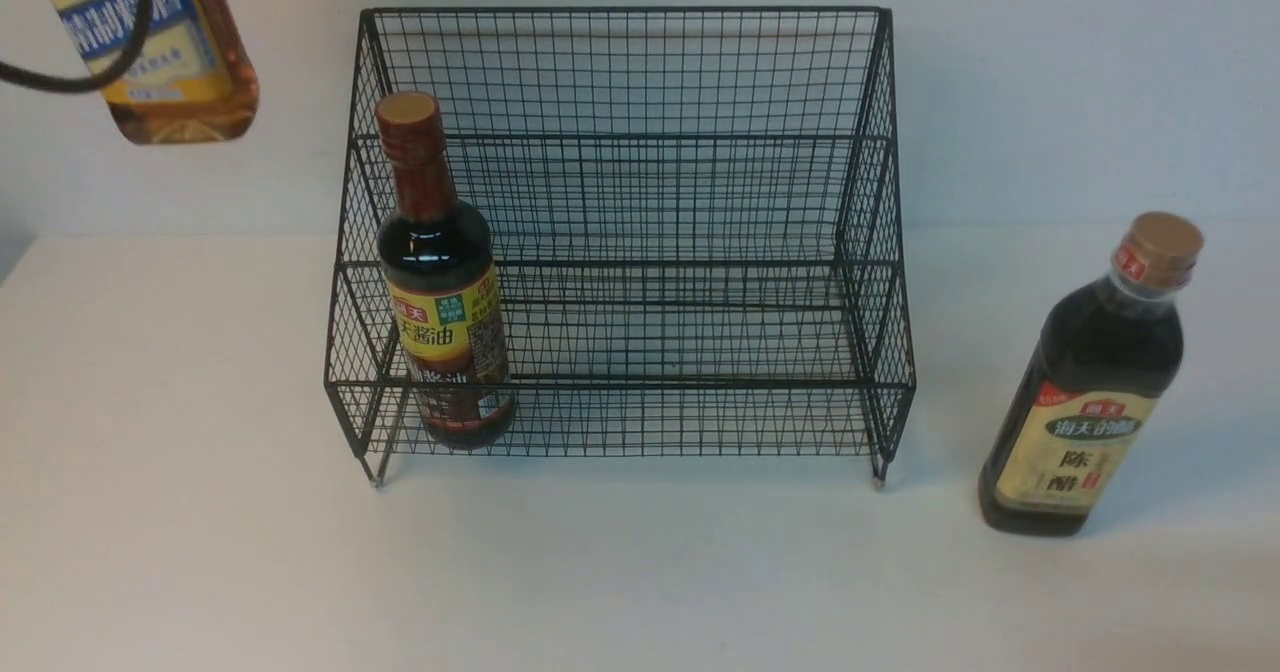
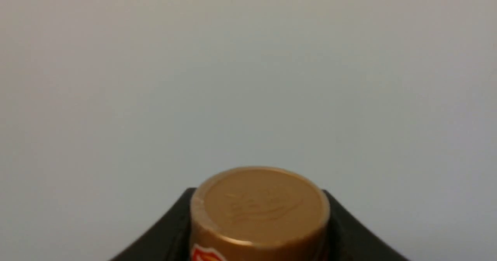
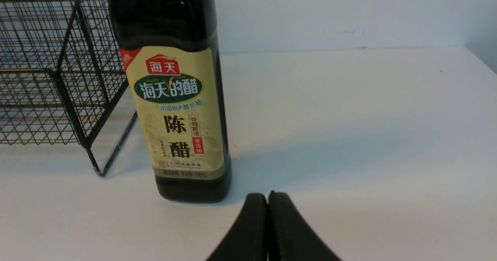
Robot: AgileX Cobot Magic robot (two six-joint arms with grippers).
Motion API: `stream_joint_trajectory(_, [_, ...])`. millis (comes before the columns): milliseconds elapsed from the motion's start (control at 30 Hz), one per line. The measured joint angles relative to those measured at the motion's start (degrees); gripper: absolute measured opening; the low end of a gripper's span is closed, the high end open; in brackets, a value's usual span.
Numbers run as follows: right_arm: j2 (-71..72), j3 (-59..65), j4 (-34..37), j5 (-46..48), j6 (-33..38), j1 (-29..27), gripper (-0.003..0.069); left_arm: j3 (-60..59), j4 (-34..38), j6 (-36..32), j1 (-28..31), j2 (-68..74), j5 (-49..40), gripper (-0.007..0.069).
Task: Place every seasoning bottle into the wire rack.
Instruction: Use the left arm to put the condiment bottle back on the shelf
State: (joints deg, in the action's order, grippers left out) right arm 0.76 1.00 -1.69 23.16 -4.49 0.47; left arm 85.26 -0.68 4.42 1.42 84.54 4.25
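The amber-liquid bottle (image 1: 160, 47) is being held high in the air at the far left, tilted, well apart from the black wire rack (image 1: 620, 72). In the left wrist view its tan cap (image 2: 259, 206) is being clasped between the dark fingers (image 2: 163, 234) of the left gripper (image 2: 259, 230). The red-necked soy sauce bottle (image 1: 440, 282) is standing upright in the lower tier of the rack, at its left end. The dark vinegar bottle (image 1: 1095, 382) is standing on the white table (image 1: 640, 572) to the right of the rack. The right gripper (image 3: 268, 202) is being kept pressed together, empty, just before the vinegar bottle.
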Motion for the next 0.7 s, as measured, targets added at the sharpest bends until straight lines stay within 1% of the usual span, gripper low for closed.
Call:
stream_joint_trajectory(200, [0.0,0.0,0.0,0.0,0.0,0.0,-0.0012,4.9,0.0,4.2,-1.0,0.7,-1.0,0.0310])
stream_joint_trajectory(433, [0.0,0.0,0.0,0.0,0.0,0.0,-0.0012,11.1,-0.7,4.1,-7.1,6.6,-1.8,0.0310])
stream_joint_trajectory(467, [0.0,0.0,0.0,0.0,0.0,0.0,-0.0012,11.6,-0.7,4.1,-7.3,7.1,-1.9,0.0310])
stream_joint_trajectory(500, [0.0,0.0,0.0,0.0,0.0,0.0,-0.0012,13.5,-0.6,4.2,-8.6,8.8,-3.0,0.0310])
stream_joint_trajectory(700, [0.0,0.0,0.0,0.0,0.0,0.0,-0.0012,19.4,-0.5,4.1,-11.7,15.1,-6.1,0.0309])
